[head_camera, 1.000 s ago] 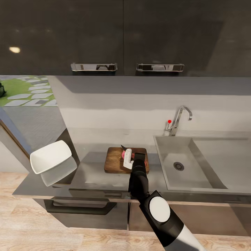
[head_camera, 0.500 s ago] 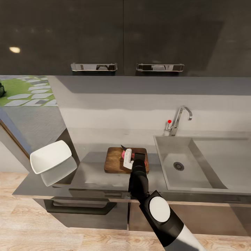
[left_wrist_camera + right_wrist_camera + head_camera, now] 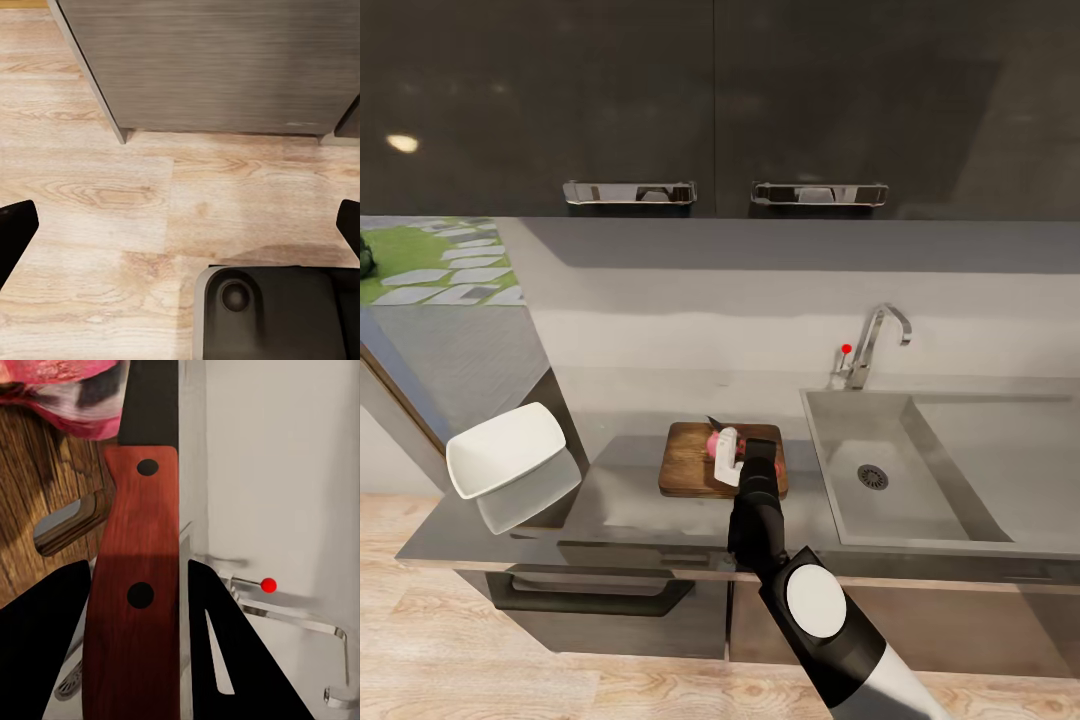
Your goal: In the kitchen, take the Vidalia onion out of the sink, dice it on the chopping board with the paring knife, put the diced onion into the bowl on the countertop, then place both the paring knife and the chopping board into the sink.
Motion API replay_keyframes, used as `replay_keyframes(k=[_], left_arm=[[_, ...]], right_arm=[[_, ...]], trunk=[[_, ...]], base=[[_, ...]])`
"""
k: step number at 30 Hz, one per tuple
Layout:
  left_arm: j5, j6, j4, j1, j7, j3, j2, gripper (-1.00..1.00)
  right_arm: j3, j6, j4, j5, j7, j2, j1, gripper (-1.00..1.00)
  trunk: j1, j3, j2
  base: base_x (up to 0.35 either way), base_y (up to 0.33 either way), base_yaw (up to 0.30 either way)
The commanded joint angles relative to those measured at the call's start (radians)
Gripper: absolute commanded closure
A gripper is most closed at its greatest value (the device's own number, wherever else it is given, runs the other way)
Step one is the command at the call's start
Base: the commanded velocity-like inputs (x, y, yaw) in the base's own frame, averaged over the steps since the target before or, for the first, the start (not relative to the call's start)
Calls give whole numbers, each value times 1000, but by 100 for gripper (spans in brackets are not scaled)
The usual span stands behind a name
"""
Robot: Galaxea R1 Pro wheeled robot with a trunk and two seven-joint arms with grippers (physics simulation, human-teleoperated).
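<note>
While the right claw (image 3: 743, 455) pinches the knife (image 3: 135, 585) by its wooden handle, the blade points ahead of the claw at the pinkish onion (image 3: 714, 441), likely so the edge can come down for dicing. Onion sits on the board (image 3: 690, 462), right under the claw's tip. Sink (image 3: 840, 470) lies just beside the claw, toward the tap (image 3: 875, 345). Bowl (image 3: 507, 448) is well apart on the other side, near the counter (image 3: 620, 500) edge, ready for the pieces. Left claw (image 3: 180, 232) is spread wide, hanging over bare floor (image 3: 112, 187), idle.
</note>
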Motion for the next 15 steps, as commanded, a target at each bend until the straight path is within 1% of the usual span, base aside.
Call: replay_keyframes(k=[1,15], left_arm=[[2,-1,-2,0,10,-8,1,-100],[2,-1,-2,0,10,-8,1,-100]], right_arm=[[2,17,12,-24,11,0,-1,100],[2,17,12,-24,9,0,-1,100]], trunk=[[1,-2,-2],[1,-2,-2]], base=[[0,0,0],[0,0,0]])
